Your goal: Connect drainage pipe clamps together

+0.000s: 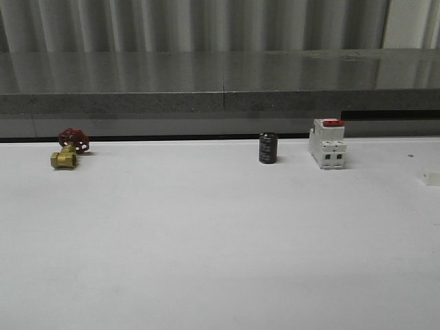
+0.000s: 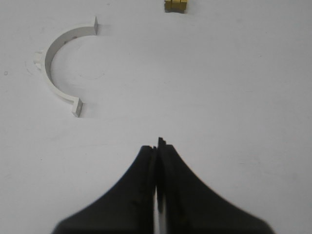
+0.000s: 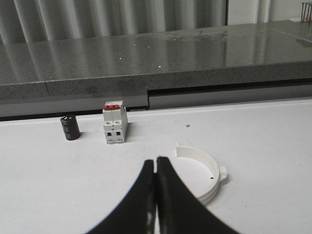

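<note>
One white half-ring drainage pipe clamp (image 2: 57,73) lies flat on the white table in the left wrist view, apart from my left gripper (image 2: 158,144), which is shut with nothing in it. A second white half-ring clamp (image 3: 207,170) lies on the table in the right wrist view, apart from my right gripper (image 3: 156,161). That gripper is also shut and holds nothing. The two clamps are separate.
At the back of the table (image 1: 220,240) stand a brass valve with a red handwheel (image 1: 69,148), a black cylinder (image 1: 268,148) and a white breaker with a red switch (image 1: 327,143). A grey ledge (image 1: 220,89) runs behind them.
</note>
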`<action>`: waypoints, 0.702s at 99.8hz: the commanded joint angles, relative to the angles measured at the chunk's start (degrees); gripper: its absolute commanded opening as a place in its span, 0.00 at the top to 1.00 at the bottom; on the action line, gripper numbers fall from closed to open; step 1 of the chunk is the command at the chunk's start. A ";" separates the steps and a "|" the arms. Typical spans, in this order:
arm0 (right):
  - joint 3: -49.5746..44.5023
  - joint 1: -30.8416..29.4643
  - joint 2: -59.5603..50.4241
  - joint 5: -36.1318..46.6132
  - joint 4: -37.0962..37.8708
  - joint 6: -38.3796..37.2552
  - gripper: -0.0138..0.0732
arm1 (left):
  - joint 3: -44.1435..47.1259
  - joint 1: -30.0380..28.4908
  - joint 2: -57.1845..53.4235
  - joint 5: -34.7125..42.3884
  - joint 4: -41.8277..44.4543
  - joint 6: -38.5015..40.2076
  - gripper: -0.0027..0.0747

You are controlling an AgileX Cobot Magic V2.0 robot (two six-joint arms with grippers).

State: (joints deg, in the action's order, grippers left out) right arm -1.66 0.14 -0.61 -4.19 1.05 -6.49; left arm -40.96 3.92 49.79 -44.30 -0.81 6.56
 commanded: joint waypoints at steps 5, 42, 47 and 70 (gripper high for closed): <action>1.17 -0.33 -1.08 4.69 -0.26 0.00 0.92 | -2.01 -0.19 0.41 2.74 -0.03 -0.05 0.77; 1.17 -0.33 -1.08 4.69 -0.26 0.00 0.92 | -2.89 -0.19 2.16 5.46 0.44 1.70 0.28; 1.17 -0.33 -1.08 4.69 -0.26 0.00 0.92 | -4.03 -0.19 4.30 6.17 0.81 1.72 0.28; 1.17 -0.33 -1.08 4.69 -0.26 0.00 0.92 | -13.85 -6.29 18.38 4.47 0.81 -0.45 0.28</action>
State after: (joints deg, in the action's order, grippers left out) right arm -1.66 0.14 -0.61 -4.19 1.05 -6.49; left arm -49.77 0.12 64.45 -41.89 0.00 7.28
